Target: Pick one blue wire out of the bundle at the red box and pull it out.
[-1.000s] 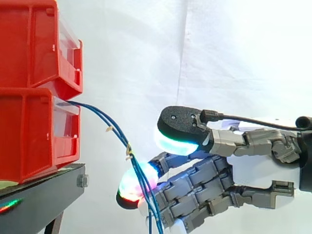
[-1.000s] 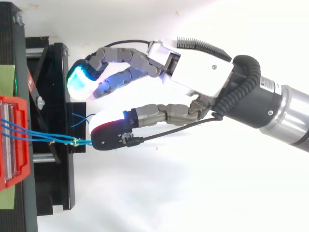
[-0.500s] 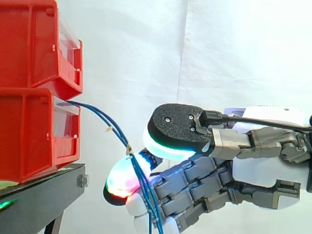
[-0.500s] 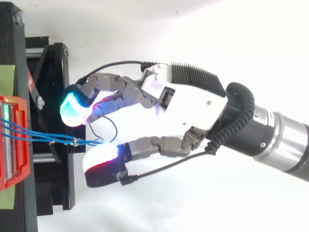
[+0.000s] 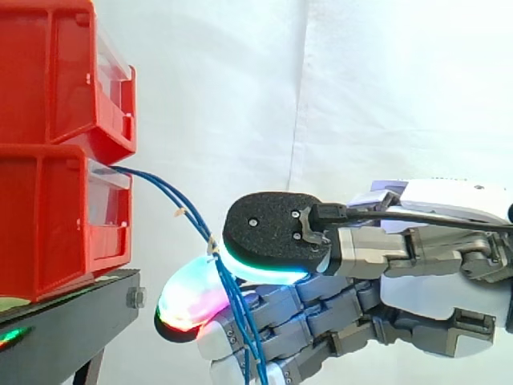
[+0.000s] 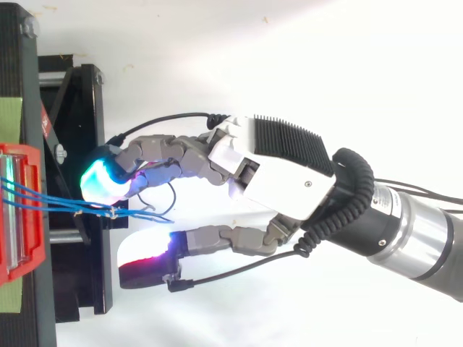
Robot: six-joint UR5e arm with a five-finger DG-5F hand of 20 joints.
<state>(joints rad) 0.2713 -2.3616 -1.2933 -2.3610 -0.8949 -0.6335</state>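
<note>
**A:** Where's the bundle?

**B:** The blue wires (image 6: 87, 208) come out of the front of the lower red box (image 5: 56, 216). They sag away from it and hang down past the level of its floor. A little way out from the box a pale tie (image 5: 212, 243) bunches them, and beyond the tie the loose ends splay apart.

**A:** And the hand?

**B:** The hand (image 6: 282, 170) reaches toward the box front. Its fingers (image 6: 101, 181) are bent, with a glowing pad just beside the strands near the tie. The thumb (image 6: 145, 262) stands apart on the other side. So the hand is spread with the wires lying in the gap, and as far as I can see nothing is pinched yet.

**A:** How will a wire handle?

**B:** My guess is light, thin and limp. It'll bend rather than resist, and the smooth insulation could slide between such thick pads. Closing on just 1 strand looks like the hard part, because the strands run almost touching.

**A:** So where should it take hold?

**B:** On the far side of the tie from the box, where the ends separate enough to single out 1. At the tie, or between it and the box, the pads would likely catch the whole bunch. Then it needs a firm pinch and a pull straight away from the box along the wire's run. The tie may drag the neighbours along
</note>
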